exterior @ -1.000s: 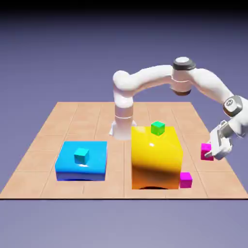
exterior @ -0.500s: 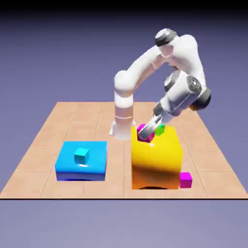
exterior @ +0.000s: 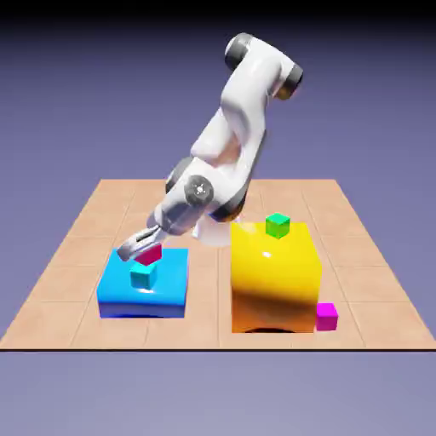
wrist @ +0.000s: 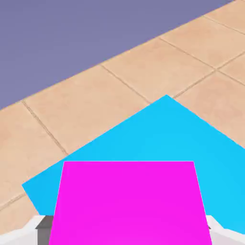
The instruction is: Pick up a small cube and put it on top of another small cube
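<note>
The fingers [exterior: 139,245] pinch the crimson cube [exterior: 149,255] at or just above the teal cube [exterior: 143,275] on the blue block [exterior: 119,298]; releasing it tilted or off-centre could make it topple

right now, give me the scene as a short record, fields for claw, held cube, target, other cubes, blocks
claw: shut on the crimson-magenta cube, tilted
held cube: at the teal cube, seen just above it in the exterior view; contact cannot be told
target: teal cube, on the flat blue block
green cube: on top of the tall yellow block
purple-magenta cube: on the table, beside the yellow block, at the exterior view's right
</note>
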`<state>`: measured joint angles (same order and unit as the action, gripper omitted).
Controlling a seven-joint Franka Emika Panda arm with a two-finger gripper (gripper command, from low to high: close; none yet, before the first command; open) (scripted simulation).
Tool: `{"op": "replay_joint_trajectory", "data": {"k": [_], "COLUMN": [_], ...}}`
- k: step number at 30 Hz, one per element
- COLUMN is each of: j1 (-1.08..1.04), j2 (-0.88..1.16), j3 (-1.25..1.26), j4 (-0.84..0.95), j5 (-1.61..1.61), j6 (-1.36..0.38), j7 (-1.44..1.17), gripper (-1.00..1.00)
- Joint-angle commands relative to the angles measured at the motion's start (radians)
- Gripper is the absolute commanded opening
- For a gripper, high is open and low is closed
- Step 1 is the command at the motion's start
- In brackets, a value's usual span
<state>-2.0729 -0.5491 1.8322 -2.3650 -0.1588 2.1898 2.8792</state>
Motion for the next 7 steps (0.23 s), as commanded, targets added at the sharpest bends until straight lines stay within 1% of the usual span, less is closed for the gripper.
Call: {"op": "replay_joint_trajectory", "data": {"k": [1,2,6,7], "j1": [0.0,0.0,0.144,0.148], "j2": [0.0,0.0,0.06,0.062], "j3": [0.0,0.0,-0.119,-0.122], "j4": [0.0,0.0,0.088,0.091], "j5": [0.002,0.002,-0.031,-0.032], "j6": [-0.001,-0.001,-0.175,-0.18], "j7": [-0.001,-0.001,0.005,0.006], "gripper": [1.0,1.0,1.0,1.0]}}
